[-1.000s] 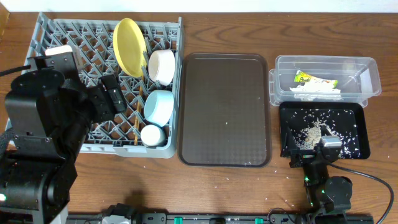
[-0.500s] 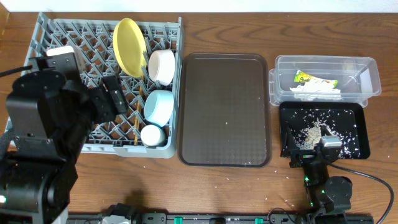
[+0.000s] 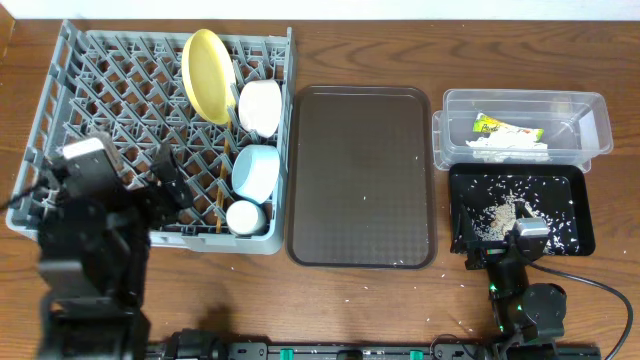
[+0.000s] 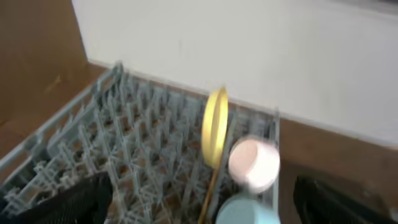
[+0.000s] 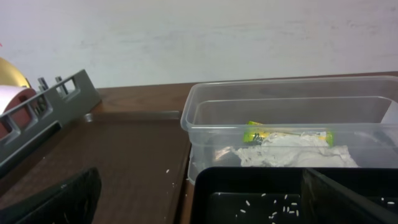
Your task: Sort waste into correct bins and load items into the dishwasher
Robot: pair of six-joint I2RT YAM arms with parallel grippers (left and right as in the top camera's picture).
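The grey dish rack (image 3: pixel 110 70) holds an upright yellow plate (image 3: pixel 205 75), a white bowl (image 3: pixel 260 107), a light blue bowl (image 3: pixel 255 170), a small white cup (image 3: pixel 243 217) and wooden chopsticks (image 3: pixel 220 195). My left gripper (image 3: pixel 172 182) is open and empty over the rack's front part, left of the chopsticks. In the left wrist view its fingers (image 4: pixel 205 202) frame the plate (image 4: pixel 214 124) and white bowl (image 4: pixel 254 163). The clear tub (image 3: pixel 590 110) holds the wrapper (image 3: pixel 492 126) and crumpled paper (image 3: pixel 510 148). The black tray (image 3: pixel 575 215) holds rice (image 3: pixel 500 212). My right gripper (image 3: pixel 505 250) is open and empty at the black tray's front edge (image 5: pixel 249 180).
The dark brown serving tray (image 3: pixel 362 178) lies between the rack and the bins. A few rice grains lie on the table in front of it. The right arm's base (image 3: pixel 530 310) sits at the table's front edge, with a cable to its right.
My left arm has pulled back and down toward the table's front-left, and its gripper has moved toward the rack's front. The right arm has not moved.
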